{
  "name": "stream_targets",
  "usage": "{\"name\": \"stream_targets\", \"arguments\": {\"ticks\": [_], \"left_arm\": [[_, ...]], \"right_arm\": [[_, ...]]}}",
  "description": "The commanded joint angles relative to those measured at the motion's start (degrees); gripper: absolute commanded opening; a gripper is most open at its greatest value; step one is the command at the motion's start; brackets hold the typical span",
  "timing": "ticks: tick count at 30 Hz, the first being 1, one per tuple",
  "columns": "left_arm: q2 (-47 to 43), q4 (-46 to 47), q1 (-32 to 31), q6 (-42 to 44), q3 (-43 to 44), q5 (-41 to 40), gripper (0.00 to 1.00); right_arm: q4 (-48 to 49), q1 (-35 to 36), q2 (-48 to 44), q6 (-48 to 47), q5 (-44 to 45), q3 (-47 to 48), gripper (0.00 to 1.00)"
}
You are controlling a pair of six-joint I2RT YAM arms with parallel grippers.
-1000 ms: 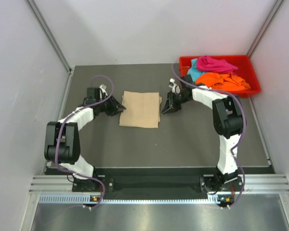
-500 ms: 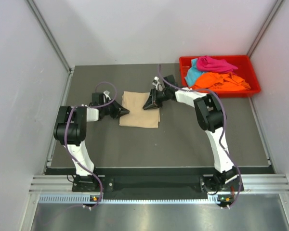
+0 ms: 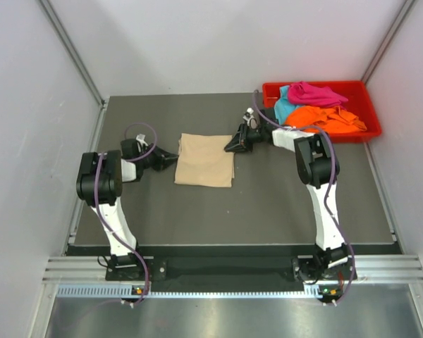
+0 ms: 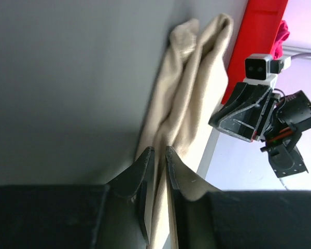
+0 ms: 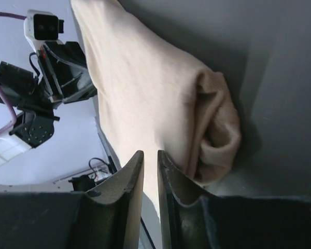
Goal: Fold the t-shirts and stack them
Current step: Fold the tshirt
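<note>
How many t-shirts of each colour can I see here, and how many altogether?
Beige t-shirt: 1, folded flat on the table
Orange t-shirt: 1, in the red tray
Magenta-pink t-shirt: 1, in the red tray
Teal-blue t-shirt: 1, in the red tray
Total: 4 t-shirts

**Soft cloth, matt table, glossy tray**

The beige t-shirt (image 3: 205,160) is soft, matt cloth — up close its surface looks fine and slightly fuzzy. The orange t-shirt (image 3: 328,118), magenta t-shirt (image 3: 316,92) and teal t-shirt (image 3: 283,106) are the same dull cloth. The red tray (image 3: 352,85) is smooth, glossy plastic. The table (image 3: 268,204) is dark grey and matt. The left gripper (image 4: 156,151) and right gripper (image 5: 150,154) have dark, smooth fingers with a slight sheen — plastic, by the look. The rail (image 3: 233,269) is brushed metal.
</note>
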Motion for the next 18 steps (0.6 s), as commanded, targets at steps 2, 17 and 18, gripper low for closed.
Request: {"name": "stream_targets", "arguments": {"ticks": [2, 17, 18], "left_arm": [[-5.7, -2.2, -3.7, 2.9, 5.5, -1.2, 0.19], [-6.2, -3.7, -13.3, 1.2, 9.2, -18.9, 0.29], [-3.8, -4.2, -13.3, 1.8, 11.1, -16.7, 0.3]], "right_arm": [[2.7, 1.6, -5.6, 1.3, 1.1, 2.0, 0.18], [5.9, 6.4, 7.1, 9.1, 6.3, 15.0, 0.2], [5.8, 6.2, 7.1, 8.9, 6.5, 15.2, 0.2]]}}
